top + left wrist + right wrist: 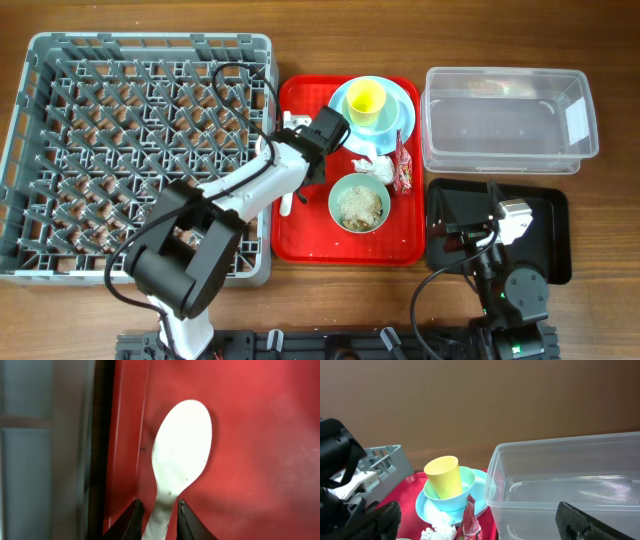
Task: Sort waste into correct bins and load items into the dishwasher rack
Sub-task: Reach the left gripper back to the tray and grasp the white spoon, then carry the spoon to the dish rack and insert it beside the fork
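A white plastic spoon (pixel 181 450) lies on the red serving tray (pixel 260 435), close to its left rim. My left gripper (pixel 159 504) straddles the spoon's handle, jaws narrowly open, a sliver of red showing on each side. From overhead, that gripper (pixel 305 128) is at the tray's left edge beside the dishwasher rack (pixel 150 42). The yellow cup (pixel 365 97) stands in the mint-green bowl (pixel 383 121) on the blue plate (pixel 405 112). Another bowl (pixel 359 203) holds pale crumbs. Napkin (pixel 375 167) and red wrapper (pixel 404 165) lie between them. My right gripper (pixel 470 235) is open over the black tray (pixel 545 230).
The clear tub (pixel 505 72) sits at the back right, behind the black tray. A white utensil end (pixel 286 206) sticks out below my left arm at the red tray's left rim. The rack's pegs stand upright just left of the left gripper.
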Controlling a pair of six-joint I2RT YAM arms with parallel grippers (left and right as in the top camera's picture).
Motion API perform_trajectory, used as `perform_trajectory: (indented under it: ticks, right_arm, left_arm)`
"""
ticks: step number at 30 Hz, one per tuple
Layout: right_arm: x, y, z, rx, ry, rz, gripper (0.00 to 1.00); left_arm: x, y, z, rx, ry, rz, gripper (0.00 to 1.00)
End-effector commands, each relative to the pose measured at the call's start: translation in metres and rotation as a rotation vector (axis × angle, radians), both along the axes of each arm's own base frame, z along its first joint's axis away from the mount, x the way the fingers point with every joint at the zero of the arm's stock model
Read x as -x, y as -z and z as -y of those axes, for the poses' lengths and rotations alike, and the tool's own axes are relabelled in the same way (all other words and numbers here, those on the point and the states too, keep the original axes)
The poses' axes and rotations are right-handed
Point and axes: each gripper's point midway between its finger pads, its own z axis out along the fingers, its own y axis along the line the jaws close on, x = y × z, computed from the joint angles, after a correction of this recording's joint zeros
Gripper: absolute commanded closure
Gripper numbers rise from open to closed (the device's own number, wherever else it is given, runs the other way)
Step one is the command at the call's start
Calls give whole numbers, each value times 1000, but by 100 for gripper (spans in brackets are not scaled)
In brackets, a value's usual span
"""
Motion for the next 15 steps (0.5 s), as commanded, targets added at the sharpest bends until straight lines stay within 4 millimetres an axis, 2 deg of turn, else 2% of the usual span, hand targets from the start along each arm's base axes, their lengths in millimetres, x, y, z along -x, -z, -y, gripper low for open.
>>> perform_trajectory:
  ticks: [1, 4, 15]
  right_arm:
    - [0, -1, 0, 1, -3, 5, 0]
    - [0, -1, 0, 1, -3, 5, 0]
    - [0, -1, 0, 1, -3, 5, 0]
  left_arm:
    - [4, 16, -1, -31, -6, -25, 77]
    - [8, 21, 3, -27, 5, -43, 77]
    - [22, 21, 39, 18, 93, -38, 79]
